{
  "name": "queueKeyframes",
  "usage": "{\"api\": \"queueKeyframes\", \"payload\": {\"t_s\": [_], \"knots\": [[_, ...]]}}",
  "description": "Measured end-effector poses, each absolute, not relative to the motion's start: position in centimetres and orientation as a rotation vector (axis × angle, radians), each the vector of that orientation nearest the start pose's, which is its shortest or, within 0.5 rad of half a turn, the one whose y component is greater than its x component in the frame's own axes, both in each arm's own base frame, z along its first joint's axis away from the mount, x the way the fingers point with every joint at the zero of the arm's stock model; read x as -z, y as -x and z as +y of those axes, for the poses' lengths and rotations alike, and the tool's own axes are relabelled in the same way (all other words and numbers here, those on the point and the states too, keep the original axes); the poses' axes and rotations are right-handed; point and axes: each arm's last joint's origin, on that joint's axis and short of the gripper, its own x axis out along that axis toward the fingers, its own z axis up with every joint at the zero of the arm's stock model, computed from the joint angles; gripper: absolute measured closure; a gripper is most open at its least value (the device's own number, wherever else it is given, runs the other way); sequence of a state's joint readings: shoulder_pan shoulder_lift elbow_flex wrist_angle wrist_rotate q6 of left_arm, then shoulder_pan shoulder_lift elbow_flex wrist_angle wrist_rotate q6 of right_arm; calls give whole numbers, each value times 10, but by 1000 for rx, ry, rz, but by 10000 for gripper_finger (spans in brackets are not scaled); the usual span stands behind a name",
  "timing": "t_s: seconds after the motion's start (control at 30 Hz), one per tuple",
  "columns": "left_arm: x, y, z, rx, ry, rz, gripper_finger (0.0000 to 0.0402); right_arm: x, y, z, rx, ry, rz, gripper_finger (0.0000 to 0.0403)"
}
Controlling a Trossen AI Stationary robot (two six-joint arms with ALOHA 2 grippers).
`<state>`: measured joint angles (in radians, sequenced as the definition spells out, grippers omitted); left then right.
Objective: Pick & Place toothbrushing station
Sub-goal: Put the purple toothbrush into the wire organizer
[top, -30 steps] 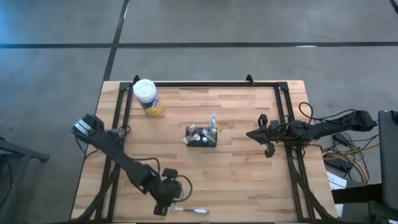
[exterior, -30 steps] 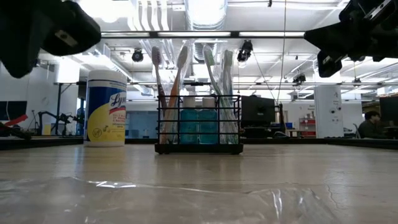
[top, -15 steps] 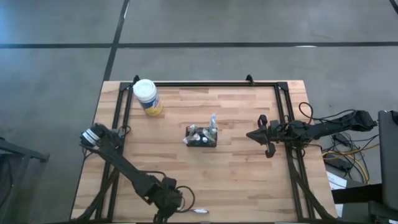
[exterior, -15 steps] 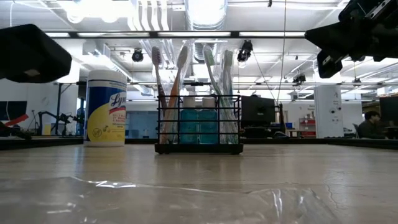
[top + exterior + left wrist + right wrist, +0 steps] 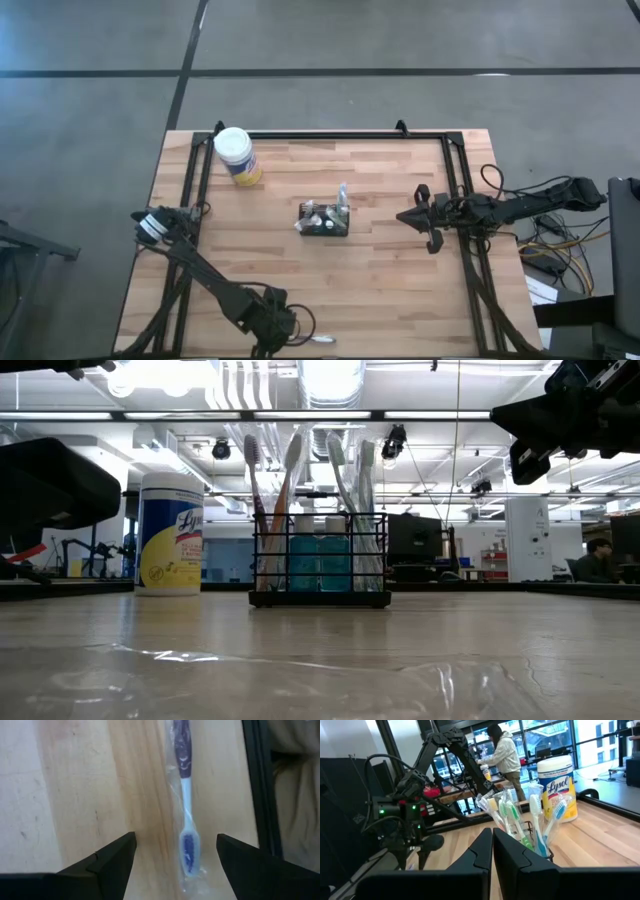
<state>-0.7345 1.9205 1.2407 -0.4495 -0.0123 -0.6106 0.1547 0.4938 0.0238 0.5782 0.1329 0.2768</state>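
Mid-task, by my reading: the caddy (image 5: 323,220) sits mid-worktop holding four brushes, while a wrapped toothbrush (image 5: 186,815) lies unpicked at six o'clock between the left gripper (image 5: 175,862)'s spread fingers — the right gripper (image 5: 405,216), fingers pressed together, waits at three o'clock.

My caddy (image 5: 320,572) stands on the table (image 5: 320,660), toothbrushes (image 5: 290,510) upright in it. A Lysol tub (image 5: 171,533) stands left of it. My right arm (image 5: 575,415) hangs above to its right.

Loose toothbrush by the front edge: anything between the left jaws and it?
Nothing visible. The left gripper hangs open just above the wrapped toothbrush, its brush head lying between the jaws on bare table. The caddy stands farther off, mid-table.
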Motion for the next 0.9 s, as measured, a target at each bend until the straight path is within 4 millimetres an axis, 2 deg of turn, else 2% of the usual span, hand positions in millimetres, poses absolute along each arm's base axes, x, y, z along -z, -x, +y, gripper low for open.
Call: {"api": "queueKeyframes", "payload": {"t_s": [0.1, 0.23, 0.5, 0.67, 0.77, 0.9], "knots": [[-155, -281, -252, 253, 65, 1205, 130, -182, -128, 16, -36, -292, -104, 390], [-154, -281, -247, 190, 12, 1202, 171, -182, -128, 16, -36, -292, -104, 390], [-154, -284, -241, 222, -74, 1188, 300, -182, -128, 16, -37, -292, -105, 390], [-161, -284, -238, 270, -148, 1161, 379, -182, -128, 16, -36, -279, -106, 390], [-172, -282, -233, 271, -165, 1149, 387, -185, -129, 16, -37, -271, -116, 390], [-194, -276, -224, 216, -210, 1138, 363, -199, -130, 17, -42, -247, -138, 390]]}}
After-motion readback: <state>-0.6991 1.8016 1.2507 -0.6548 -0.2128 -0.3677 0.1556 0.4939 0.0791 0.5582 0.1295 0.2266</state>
